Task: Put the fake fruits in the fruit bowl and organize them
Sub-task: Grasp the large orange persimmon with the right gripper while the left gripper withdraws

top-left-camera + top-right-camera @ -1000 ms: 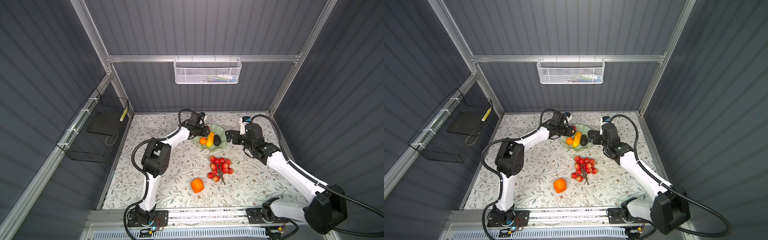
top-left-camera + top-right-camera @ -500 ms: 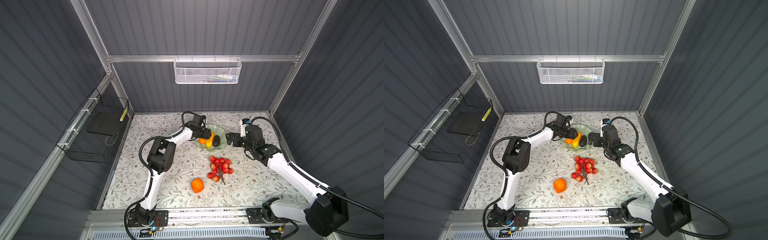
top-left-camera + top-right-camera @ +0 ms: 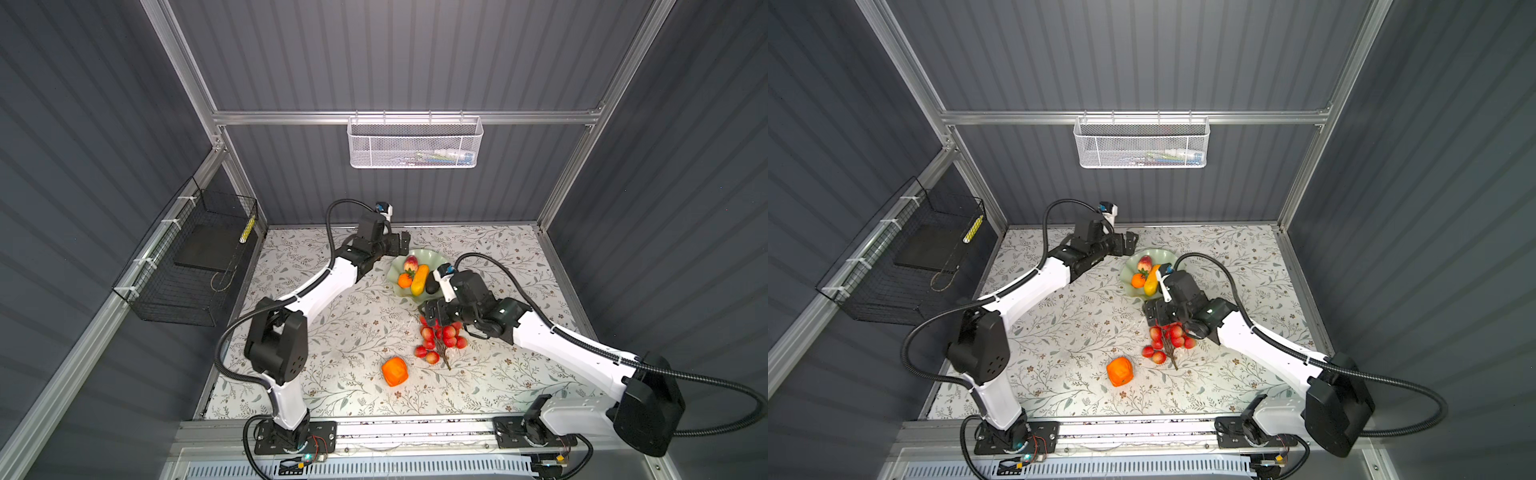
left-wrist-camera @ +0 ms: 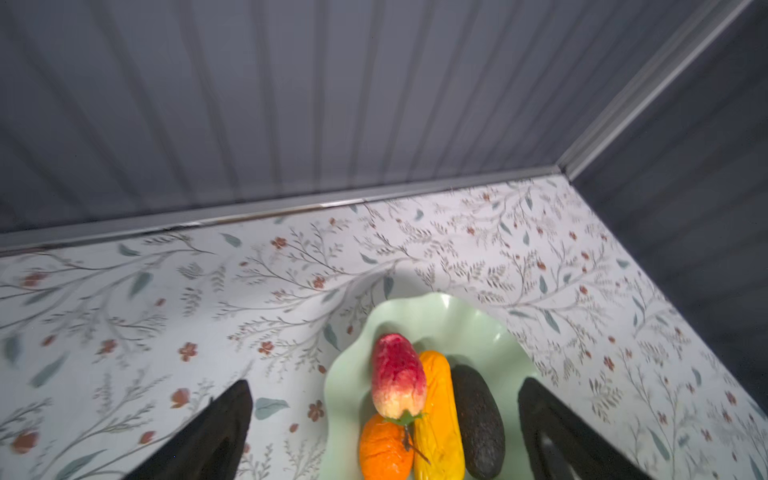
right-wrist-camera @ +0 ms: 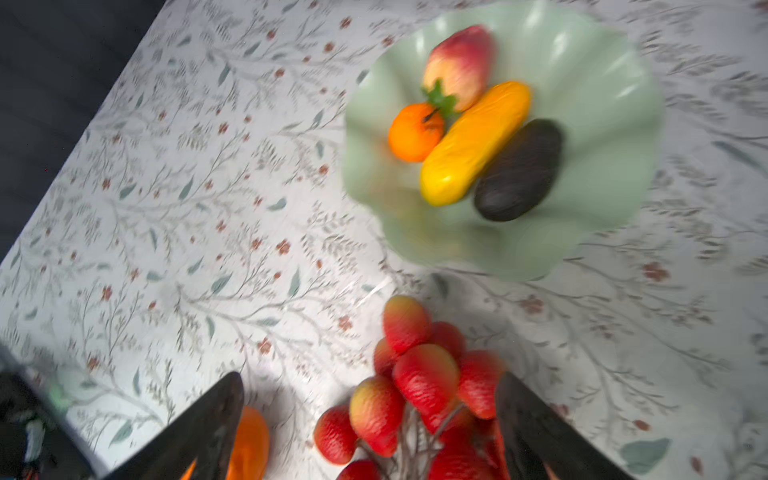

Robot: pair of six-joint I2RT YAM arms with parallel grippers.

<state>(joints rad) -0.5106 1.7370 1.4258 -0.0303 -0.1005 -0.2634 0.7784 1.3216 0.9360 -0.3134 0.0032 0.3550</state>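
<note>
The mint-green fruit bowl (image 3: 428, 254) (image 3: 1160, 254) holds a red-yellow fruit (image 3: 411, 263) (image 4: 397, 374), a round orange (image 3: 404, 281), a yellow oblong (image 3: 419, 279) and a dark oval (image 3: 432, 286). My left gripper (image 3: 400, 246) (image 4: 384, 386) hovers open at the bowl's far-left rim, holding nothing. On the table in front of the bowl lies the red berry bunch (image 3: 440, 338) (image 5: 424, 382). Over its near-bowl end my right gripper (image 3: 432, 312) (image 5: 369, 378) stands open, with nothing between its fingers. The blocky orange fruit (image 3: 394, 371) (image 5: 249, 444) sits further forward.
A white mesh basket (image 3: 414, 143) hangs on the back wall. A black wire basket (image 3: 195, 266) is mounted on the left wall. Flowered cloth (image 3: 332, 332) covers the table, walled on three sides.
My left gripper opened, left the red-yellow fruit in the bowl and drew back to the far-left rim. My right gripper moved from beside the bowl forward over the berry bunch.
</note>
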